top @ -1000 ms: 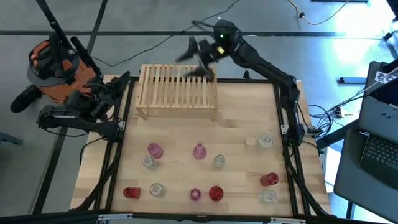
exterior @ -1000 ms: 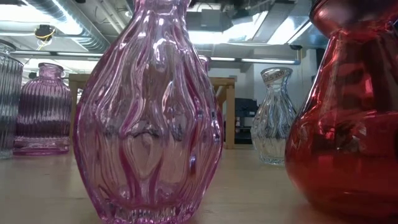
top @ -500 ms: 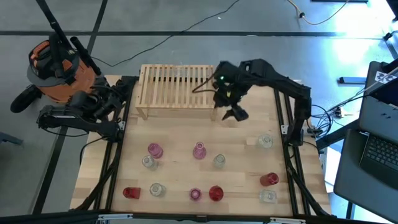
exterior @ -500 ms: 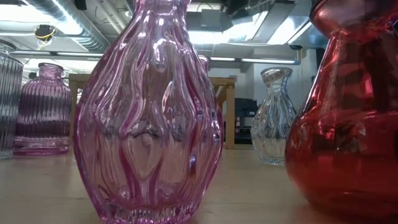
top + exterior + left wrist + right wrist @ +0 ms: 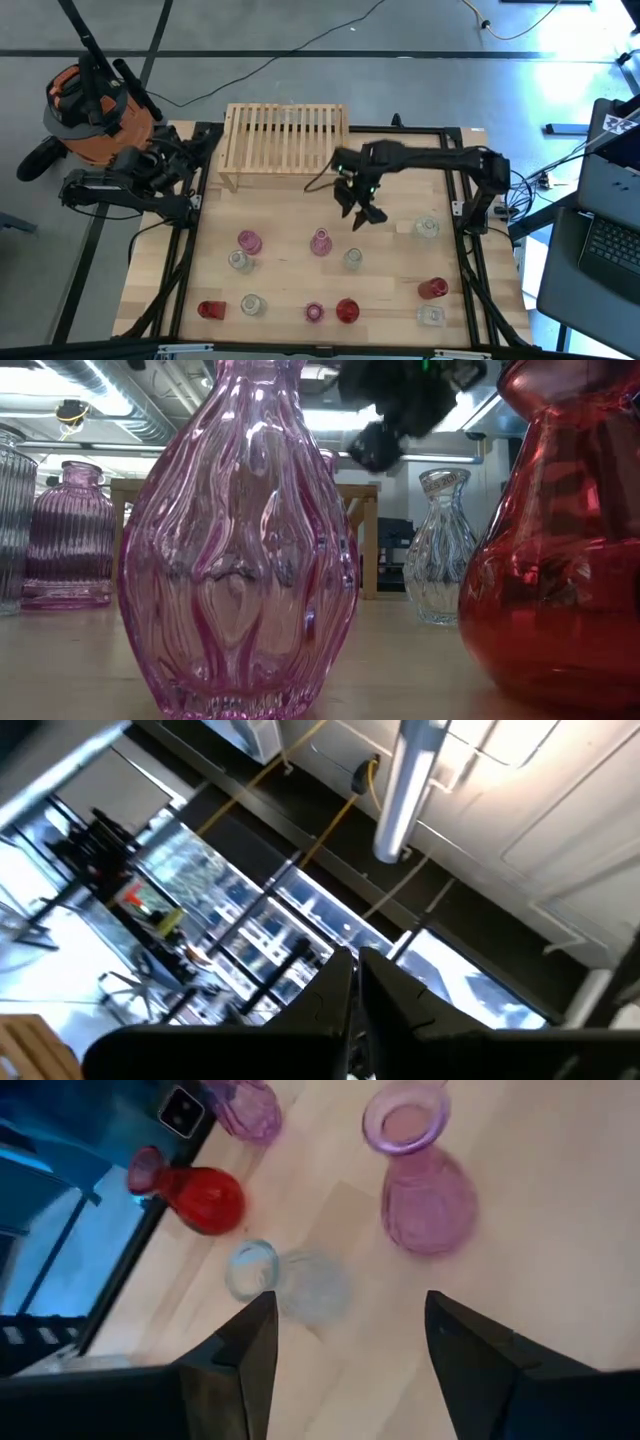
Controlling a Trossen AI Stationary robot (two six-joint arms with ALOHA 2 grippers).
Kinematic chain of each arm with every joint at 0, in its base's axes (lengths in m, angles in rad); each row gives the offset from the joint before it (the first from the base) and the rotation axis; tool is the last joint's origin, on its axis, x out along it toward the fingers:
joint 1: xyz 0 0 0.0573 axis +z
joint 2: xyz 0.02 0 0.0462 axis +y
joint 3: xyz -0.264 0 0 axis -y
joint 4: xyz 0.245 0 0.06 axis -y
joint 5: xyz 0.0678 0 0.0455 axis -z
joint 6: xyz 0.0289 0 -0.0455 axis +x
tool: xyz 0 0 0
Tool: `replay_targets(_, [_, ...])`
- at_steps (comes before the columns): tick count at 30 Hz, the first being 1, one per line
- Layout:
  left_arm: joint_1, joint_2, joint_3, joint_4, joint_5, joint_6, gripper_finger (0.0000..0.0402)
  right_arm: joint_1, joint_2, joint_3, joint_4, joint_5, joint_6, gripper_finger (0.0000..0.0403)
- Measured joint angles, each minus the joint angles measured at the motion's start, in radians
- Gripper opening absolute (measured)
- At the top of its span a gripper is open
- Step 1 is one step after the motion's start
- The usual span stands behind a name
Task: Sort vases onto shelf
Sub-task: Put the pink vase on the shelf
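Several small glass vases stand upright on their bases on the near half of the table, among them a pink one (image 5: 320, 242), a clear one (image 5: 352, 259) and a red one (image 5: 347, 311). The wooden shelf (image 5: 285, 140) stands by the far edge with nothing on its slats. My right gripper (image 5: 357, 213) hovers open over the table between the shelf and the pink vase (image 5: 415, 1190); its wrist view also shows the clear vase (image 5: 285, 1280) and the red vase (image 5: 195, 1198) below it. My left gripper (image 5: 355, 985) is shut and parked at the table's left edge, pointing up at the ceiling.
More vases stand near the right edge, one clear (image 5: 427, 227) and one red (image 5: 432, 289), and along the near edge (image 5: 251, 304). The low view is filled by a pink vase (image 5: 240, 540) and a red one (image 5: 560, 560). Bare wood lies between shelf and vases.
My right gripper has swept from above the shelf's far side toward the near edge and down, past the shelf's right end, and now hangs over the table close to the middle pink vase. No vase has moved.
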Motion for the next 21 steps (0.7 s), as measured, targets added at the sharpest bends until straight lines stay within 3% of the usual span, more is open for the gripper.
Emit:
replay_targets(5, [-0.007, 0.0, 0.0, 0.017, 0.024, -0.004, 0.0015, 0.024, 0.001, -0.127, 0.24, -0.005, 0.072, 0.0199])
replay_targets(11, [-0.014, 0.0, 0.0, 0.021, 0.027, -0.029, 0.0015, 0.078, 0.001, -0.153, 0.488, 0.062, 0.132, 0.0199])
replay_targets(21, [-0.014, 0.0, 0.0, 0.021, 0.02, -0.031, 0.0015, 0.124, 0.036, -0.154, 0.622, 0.068, 0.151, 0.0199])
